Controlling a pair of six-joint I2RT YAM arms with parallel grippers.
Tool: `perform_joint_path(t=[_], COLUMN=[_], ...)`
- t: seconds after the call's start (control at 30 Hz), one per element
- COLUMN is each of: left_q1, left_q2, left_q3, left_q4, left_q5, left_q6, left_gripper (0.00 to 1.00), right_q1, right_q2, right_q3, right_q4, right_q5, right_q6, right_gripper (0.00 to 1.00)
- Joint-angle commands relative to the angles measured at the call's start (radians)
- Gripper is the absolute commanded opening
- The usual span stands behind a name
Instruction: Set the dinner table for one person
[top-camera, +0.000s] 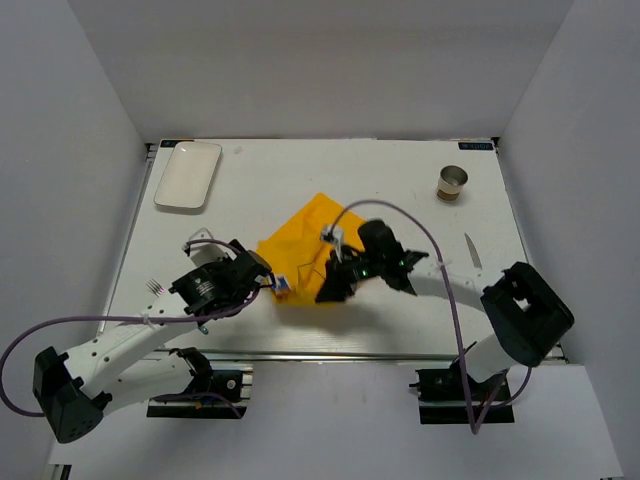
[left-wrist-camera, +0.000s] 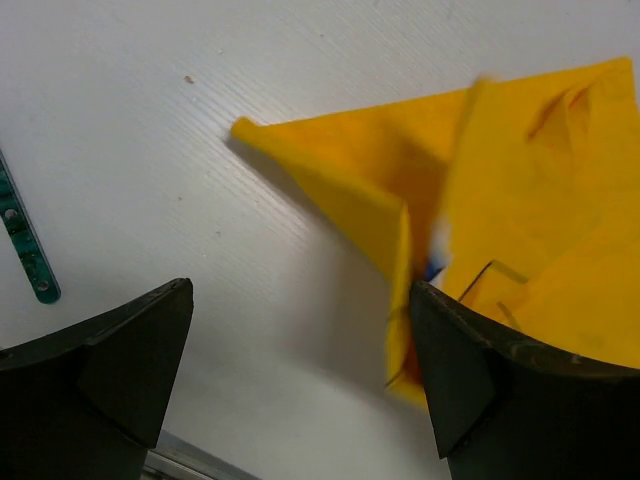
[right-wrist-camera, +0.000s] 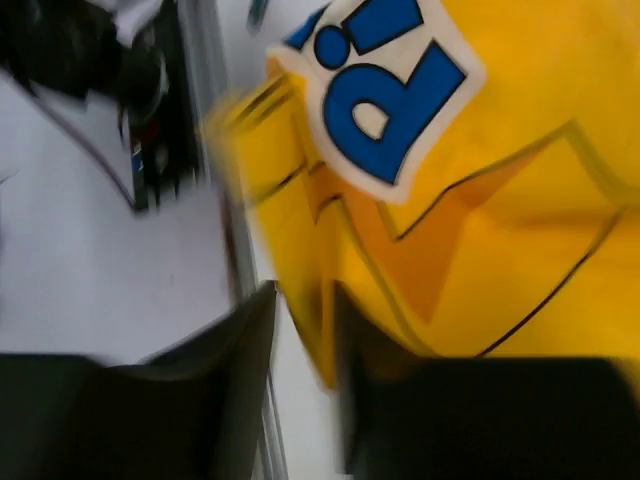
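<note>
The worktop (top-camera: 390, 180) fills the white-walled bay, and its metal rail runs along the near edge in front of both arm bases. Only one item sits near its middle: a yellow printed mat (top-camera: 310, 235), rumpled and folded over on itself, not spread flat.

I judge the mat is being opened out before the other pieces go onto it.

Right tool (right-wrist-camera: 305, 300): it is at the mat's near edge. Its jaws stand close together with a fold of cloth running between them. The wrist view is blurred, so I cannot tell whether the cloth is clamped or merely passing through.

Left tool (left-wrist-camera: 300, 300): the jaws are wide apart and hold nothing. It is well above the bare surface at the mat's left corner, and one finger (left-wrist-camera: 470, 370) overlaps the cloth edge in the wrist view. This looks well placed to take that corner.

The remaining place setting is kept out at the margins, probably to leave the middle free:
- white plate (top-camera: 188, 175), far left
- cup (top-camera: 452, 184), far right
- knife (top-camera: 472, 250), right side
- what looks like a fork (top-camera: 155, 287), left side
</note>
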Motion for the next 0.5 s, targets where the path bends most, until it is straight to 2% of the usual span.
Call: perform_joint_path(t=[0.0,0.03,0.07,0.1,0.17,0.2,0.27,0.3,0.33,0.4,0.47], left_q1=[-0.003,-0.003,-0.003,-0.003,-0.003,-0.003,-0.003,-0.003,-0.003,-0.003,-0.003], left_q2=[-0.080,-0.092,-0.095,-0.105,-0.120,-0.123,-0.117,-0.108,-0.079,-0.037,0.041], left_q3=[-0.067,-0.082,-0.087,-0.093,-0.102,-0.105,-0.122,-0.126,-0.130,-0.123,-0.107], left_q4=[-0.006,-0.006,-0.003,0.000,0.002,0.011,0.025,0.037,0.042,0.051,0.054], left_q5=[-0.035,-0.031,-0.030,-0.029,-0.021,-0.017,0.006,0.015,0.023,0.049,0.072], left_q6=[-0.097,-0.101,-0.109,-0.107,-0.107,-0.107,-0.100,-0.101,-0.100,-0.098,-0.098], left_gripper=[0.98,0.98,0.98,0.98,0.98,0.98,0.98,0.98,0.98,0.98,0.98], right_q1=[0.053,0.075,0.089,0.102,0.127,0.135,0.144,0.144,0.142,0.136,0.135], right_q2=[-0.133,-0.213,-0.252,-0.290,-0.417,-0.463,-0.584,-0.615,-0.650,-0.627,-0.565], right_q3=[-0.272,-0.415,-0.481,-0.533,-0.644,-0.661,-0.667,-0.655,-0.626,-0.581,-0.495], right_q4=[0.219,0.271,0.318,0.385,0.398,0.335,0.232,0.125,0.071,-0.055,-0.111], right_q5=[-0.012,-0.009,-0.012,-0.006,0.021,0.063,0.260,0.437,0.530,0.761,0.848], right_q6=[0.091,0.161,0.198,0.226,0.282,0.292,0.312,0.329,0.381,0.433,0.470], right_gripper=[0.41,0.62,0.73,0.89,0.89,0.89,0.89,0.89,0.89,0.89,0.89])
